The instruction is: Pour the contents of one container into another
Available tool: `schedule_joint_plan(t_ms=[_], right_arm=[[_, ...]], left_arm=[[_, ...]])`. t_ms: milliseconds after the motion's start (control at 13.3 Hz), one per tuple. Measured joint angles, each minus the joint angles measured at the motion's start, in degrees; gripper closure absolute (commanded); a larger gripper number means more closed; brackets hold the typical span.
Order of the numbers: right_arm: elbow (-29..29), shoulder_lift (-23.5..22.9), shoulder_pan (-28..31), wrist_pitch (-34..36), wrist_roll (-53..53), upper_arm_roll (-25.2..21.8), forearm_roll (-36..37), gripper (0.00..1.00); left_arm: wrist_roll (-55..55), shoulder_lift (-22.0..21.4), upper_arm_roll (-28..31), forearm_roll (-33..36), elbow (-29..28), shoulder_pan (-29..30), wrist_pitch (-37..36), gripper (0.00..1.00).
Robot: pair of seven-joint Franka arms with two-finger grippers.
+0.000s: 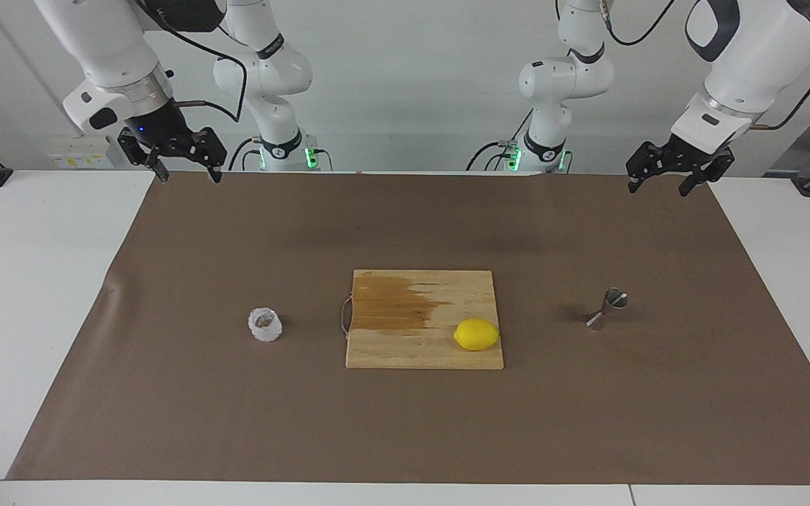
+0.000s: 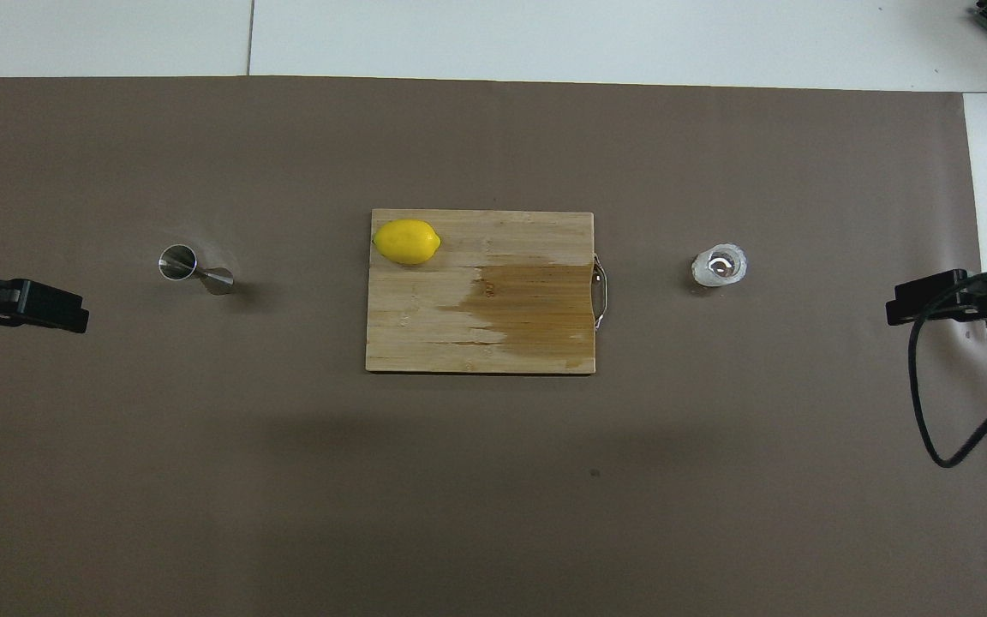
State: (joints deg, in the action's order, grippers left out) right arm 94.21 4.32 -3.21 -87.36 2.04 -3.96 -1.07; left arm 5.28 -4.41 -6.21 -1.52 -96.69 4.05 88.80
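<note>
The knobbly cup stands upright on the brown mat, toward the right arm's end, beside the cutting board with its lemon. The steel jigger stands toward the left arm's end. The right gripper and left gripper hang spread and empty above the mat's robot-side corners.

L gripper cut off by overhead edge; cup contents unreadable.
</note>
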Motion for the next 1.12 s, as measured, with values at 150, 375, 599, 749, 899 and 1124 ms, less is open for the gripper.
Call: schedule_joint_plan(t_ms=[150, 375, 599, 749, 899, 1124], right_arm=[[0.0, 0.0, 0.0, 0.0, 0.0, 0.0, 0.0, 0.00], [0.0, 0.0, 0.0, 0.0, 0.0, 0.0, 0.0, 0.00], [0.0, 0.0, 0.0, 0.0, 0.0, 0.0, 0.0, 0.00], [0.0, 0.0, 0.0, 0.0, 0.0, 0.0, 0.0, 0.00], [0.0, 0.0, 0.0, 0.0, 0.0, 0.0, 0.0, 0.00], [0.0, 0.0, 0.0, 0.0, 0.0, 0.0, 0.0, 0.00]], left_arm=[[0.0, 0.0, 0.1, 0.0, 0.0, 0.0, 0.0, 0.00], [0.0, 0.0, -0.2, 0.0, 0.0, -0.1, -0.1, 0.00], [-0.1, 0.0, -0.4, -1.8, -0.2, 0.0, -0.8, 0.00], [-1.1, 0.1, 0.2, -6.6, -0.7, 0.6, -1.3, 0.00], [-4.4, 1.5, 0.5, -11.0, -0.9, 2.1, -3.4, 0.00], [-10.6, 7.2, 0.6, -18.8, -0.7, 5.1, -5.5, 0.00]])
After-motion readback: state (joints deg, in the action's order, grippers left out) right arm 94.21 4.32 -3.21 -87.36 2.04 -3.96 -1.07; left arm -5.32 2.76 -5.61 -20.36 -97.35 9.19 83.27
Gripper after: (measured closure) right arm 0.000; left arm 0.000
